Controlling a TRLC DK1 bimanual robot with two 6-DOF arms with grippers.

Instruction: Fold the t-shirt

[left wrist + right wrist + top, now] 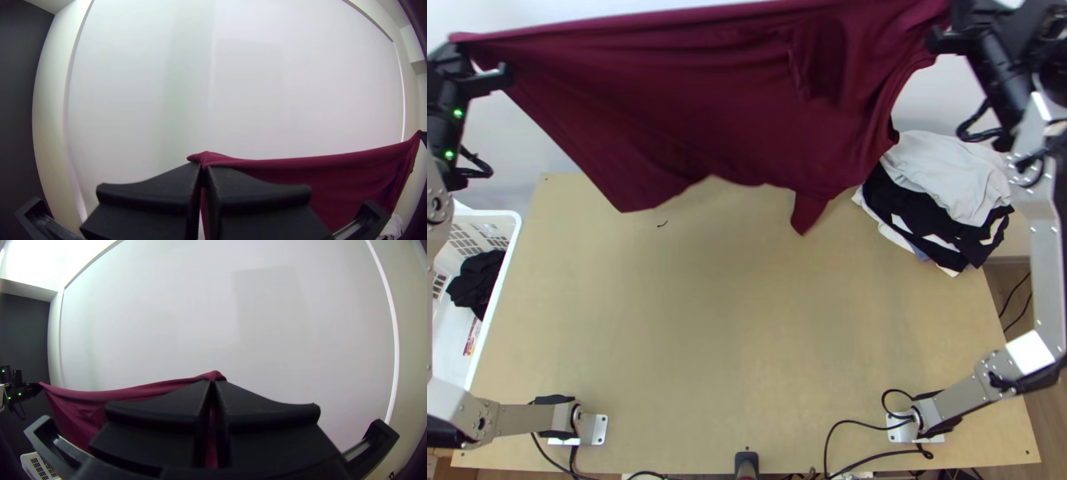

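T-shirt (699, 104) dark red, stretched wide, hanging

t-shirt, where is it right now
In the top view, the maroon t-shirt hangs stretched between the left end effector and the right end effector, over the far side of the table.

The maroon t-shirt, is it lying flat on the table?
No, the maroon t-shirt hangs stretched between the left gripper and the right gripper, each pinching part of its upper edge.
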